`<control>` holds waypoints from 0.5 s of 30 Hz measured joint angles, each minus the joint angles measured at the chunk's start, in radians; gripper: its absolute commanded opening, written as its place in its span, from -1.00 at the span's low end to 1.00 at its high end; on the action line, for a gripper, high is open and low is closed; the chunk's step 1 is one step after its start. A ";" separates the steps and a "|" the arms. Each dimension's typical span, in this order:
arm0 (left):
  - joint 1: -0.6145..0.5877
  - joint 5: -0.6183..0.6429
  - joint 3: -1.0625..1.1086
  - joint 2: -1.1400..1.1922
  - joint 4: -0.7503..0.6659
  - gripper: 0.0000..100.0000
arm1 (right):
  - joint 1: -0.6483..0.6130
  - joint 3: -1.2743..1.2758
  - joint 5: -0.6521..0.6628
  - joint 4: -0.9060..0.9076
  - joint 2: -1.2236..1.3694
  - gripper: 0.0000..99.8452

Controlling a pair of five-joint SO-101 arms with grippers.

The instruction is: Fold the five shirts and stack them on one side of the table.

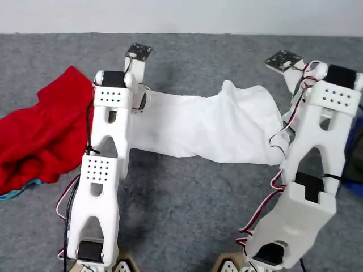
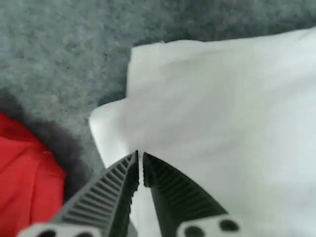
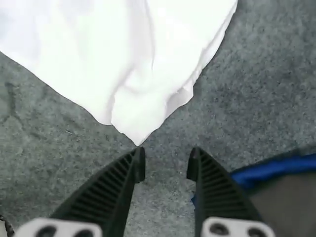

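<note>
Grippers at opposite ends of a crumpled white fabric shirt (image 1: 198,127) on the grey felt table (image 1: 187,215).
Left gripper (image 2: 139,159) is closed, tips at the shirt's edge, a rumpled red fabric shirt (image 2: 24,182) beside it. Right gripper (image 3: 165,163) is spread open over felt, the white shirt's corner just ahead of its tips and blue cloth (image 3: 266,170) alongside one finger.

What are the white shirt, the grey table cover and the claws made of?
The white shirt: thin matte cloth, probably cotton; it creases softly. The table cover: felt-like, fuzzy and speckled. The right claw: dark ribbed plastic, seemingly matte; left claw likewise.
</note>
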 measured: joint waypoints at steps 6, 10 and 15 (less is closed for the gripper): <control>-0.080 -0.002 0.083 0.000 0.000 -0.97 | 0.000 0.000 0.000 0.000 0.000 -0.70; -0.129 -0.002 0.109 0.000 0.000 -0.97 | 0.000 0.000 0.000 0.000 0.000 -0.69; -0.120 0.005 0.023 0.000 0.000 -0.92 | 0.000 0.023 0.000 0.000 0.000 -0.69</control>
